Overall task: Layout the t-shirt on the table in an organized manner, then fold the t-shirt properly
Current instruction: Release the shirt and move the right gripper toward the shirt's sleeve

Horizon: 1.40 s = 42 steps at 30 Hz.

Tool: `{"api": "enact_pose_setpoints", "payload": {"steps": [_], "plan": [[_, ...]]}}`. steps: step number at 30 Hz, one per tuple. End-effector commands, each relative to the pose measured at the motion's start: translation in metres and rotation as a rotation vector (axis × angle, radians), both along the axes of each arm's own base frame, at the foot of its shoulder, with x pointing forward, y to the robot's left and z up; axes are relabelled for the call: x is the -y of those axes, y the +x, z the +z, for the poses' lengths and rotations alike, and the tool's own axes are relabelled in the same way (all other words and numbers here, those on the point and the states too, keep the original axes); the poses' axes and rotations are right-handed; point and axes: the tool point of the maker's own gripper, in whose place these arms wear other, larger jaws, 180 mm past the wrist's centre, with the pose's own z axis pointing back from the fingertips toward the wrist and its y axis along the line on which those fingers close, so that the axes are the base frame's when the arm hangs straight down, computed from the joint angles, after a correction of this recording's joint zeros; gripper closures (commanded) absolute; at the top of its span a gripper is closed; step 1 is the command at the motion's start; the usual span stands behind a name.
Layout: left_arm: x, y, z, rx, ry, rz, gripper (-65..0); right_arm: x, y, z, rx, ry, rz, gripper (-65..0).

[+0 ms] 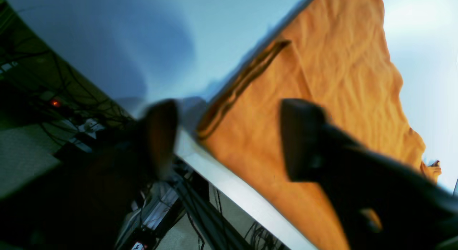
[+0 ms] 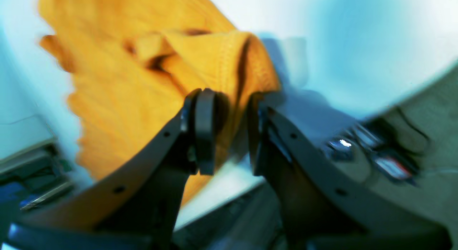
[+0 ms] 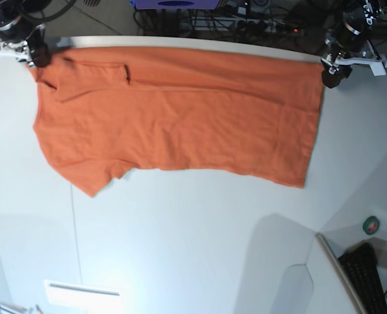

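Note:
The orange t-shirt (image 3: 180, 111) lies spread out along the far edge of the white table (image 3: 180, 235), with one sleeve folded onto its body near the top left. My right gripper (image 3: 38, 57) is at the shirt's far left corner. In the right wrist view (image 2: 230, 131) its jaws are opening around a bunched fold of the shirt (image 2: 118, 99). My left gripper (image 3: 329, 75) is at the shirt's far right corner. In the left wrist view (image 1: 230, 139) it is wide open and straddles the shirt's (image 1: 340, 81) corner at the table's (image 1: 143, 46) edge.
Cables and equipment (image 3: 246, 19) lie beyond the far table edge. A green tape roll (image 3: 372, 226) and a keyboard (image 3: 370, 275) are at the lower right. A small panel with a slot (image 3: 82, 291) sits near the front left.

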Motion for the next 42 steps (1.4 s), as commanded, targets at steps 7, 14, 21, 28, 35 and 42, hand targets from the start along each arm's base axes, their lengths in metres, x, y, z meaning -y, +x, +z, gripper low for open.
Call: {"api": "enact_pose_setpoints", "payload": {"steps": [7, 14, 21, 28, 35, 42], "plan": [[-0.014, 0.001, 0.012, 0.029, 0.032, 0.017, -50.4, 0.010, -0.011, 0.007, 0.006, -0.024, -0.003, -19.8], [-0.062, -0.015, 0.033, 0.053, 0.112, 0.136, -50.4, 0.025, -0.032, 0.007, -0.027, -0.044, -0.054, -20.4], [-0.093, -0.021, 0.059, 0.096, 0.192, 0.165, -50.2, 0.065, -0.046, 0.027, -0.023, -0.142, -0.119, -20.3], [-0.062, 0.031, 0.084, 0.164, 0.230, -0.007, -21.7, 0.051, 0.037, 0.055, 0.072, -0.176, 0.173, -17.7], [0.005, 0.106, 0.069, 0.117, 0.281, -0.314, 0.0, 0.017, 0.152, 0.076, 0.211, -0.202, 0.470, 0.0], [0.028, 0.134, 0.071, 0.121, 0.348, -0.413, 0.0, -0.014, 0.230, 0.069, 0.134, -0.409, 0.794, 0.0]]}}
